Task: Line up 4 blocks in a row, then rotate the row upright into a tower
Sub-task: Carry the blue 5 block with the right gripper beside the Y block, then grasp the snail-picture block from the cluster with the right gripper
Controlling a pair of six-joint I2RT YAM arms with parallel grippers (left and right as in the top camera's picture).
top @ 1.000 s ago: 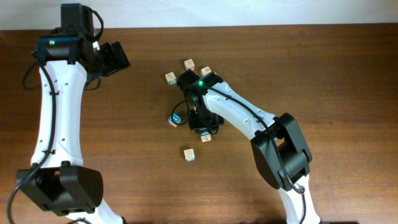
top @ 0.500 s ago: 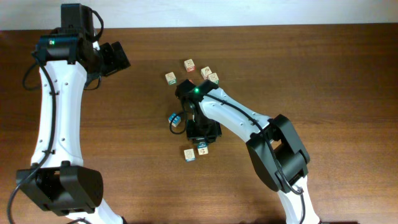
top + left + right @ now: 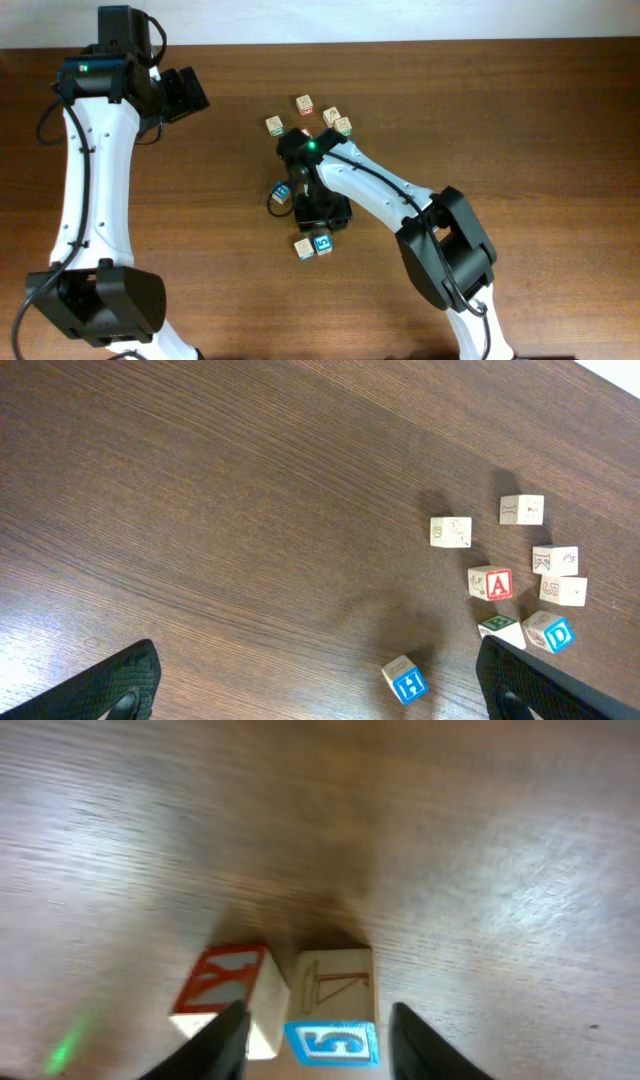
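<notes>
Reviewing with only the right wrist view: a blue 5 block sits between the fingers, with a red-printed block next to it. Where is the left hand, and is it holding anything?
Observer: The left hand is far from those blocks, near the table's far edge. It is wide open and holding nothing.
Operator: Are there any blocks near the right arm that I can't see?
Observer: Yes. A blue-faced block lies alone close beside the right arm, on the side facing the left arm.

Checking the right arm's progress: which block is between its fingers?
The blue "5" cube, centred between the fingers of the right gripper; the red-marked cube beside it sits off-centre, by one finger.
</notes>
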